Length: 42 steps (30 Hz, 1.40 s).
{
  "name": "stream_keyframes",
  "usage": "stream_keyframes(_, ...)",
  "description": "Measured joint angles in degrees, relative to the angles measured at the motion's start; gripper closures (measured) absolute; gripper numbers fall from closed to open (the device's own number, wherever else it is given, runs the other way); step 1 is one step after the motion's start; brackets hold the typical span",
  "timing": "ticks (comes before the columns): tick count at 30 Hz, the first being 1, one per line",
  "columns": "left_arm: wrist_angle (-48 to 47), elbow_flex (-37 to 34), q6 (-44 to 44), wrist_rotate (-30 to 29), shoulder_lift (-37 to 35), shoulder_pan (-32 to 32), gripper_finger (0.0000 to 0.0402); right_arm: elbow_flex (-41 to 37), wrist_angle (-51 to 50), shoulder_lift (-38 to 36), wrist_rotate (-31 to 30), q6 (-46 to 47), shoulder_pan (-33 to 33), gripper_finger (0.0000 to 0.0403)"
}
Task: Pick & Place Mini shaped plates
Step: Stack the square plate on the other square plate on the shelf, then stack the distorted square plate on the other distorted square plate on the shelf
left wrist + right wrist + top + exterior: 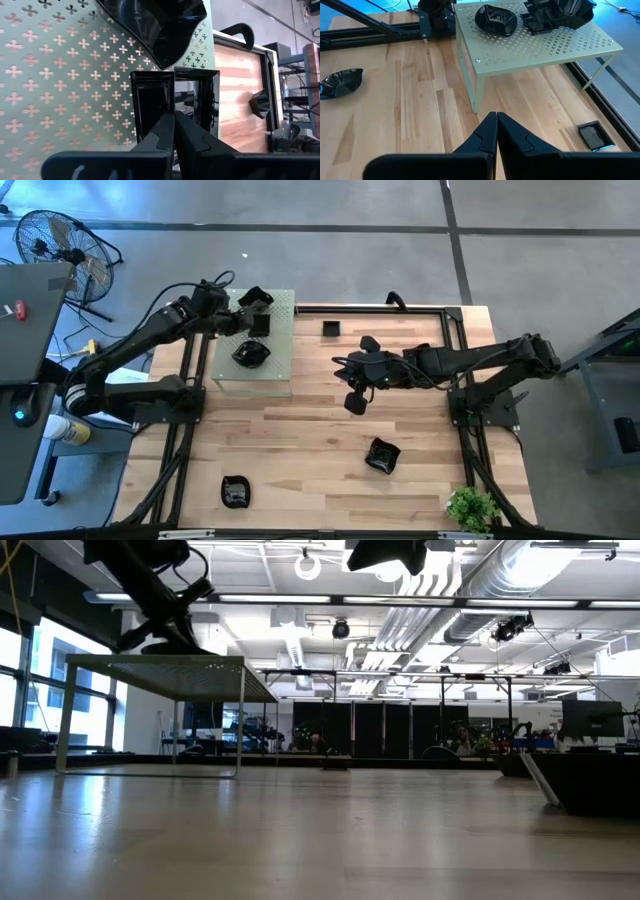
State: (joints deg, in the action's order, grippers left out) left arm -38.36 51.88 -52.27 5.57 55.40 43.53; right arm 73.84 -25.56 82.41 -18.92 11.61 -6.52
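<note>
Left end effector (pixel 174 131), fingers together, sets a square black plate, held by its thin wall, on the pale green board (pixel 280 370) beside a wavy one (pixel 160 27). Right end effector (pixel 496 131), also closed, empty, hangs above the bench (pixel 300 450); more plates (pixel 382 455) lie scattered there.

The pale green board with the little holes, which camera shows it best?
The right wrist view: the pale green perforated board shows whole, standing on legs with black plates on top. The high view shows only its top. The low view shows it edge-on. The left wrist view shows just a patch.
</note>
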Motion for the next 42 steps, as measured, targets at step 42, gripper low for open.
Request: stream_keyframes(42, 23.8, -7.1, 22.5, -14.1, -6.1, -33.7, 0.0401, -7.7, -25.8, -9.8, -0.3, 26.0, 21.3, 0.0402)
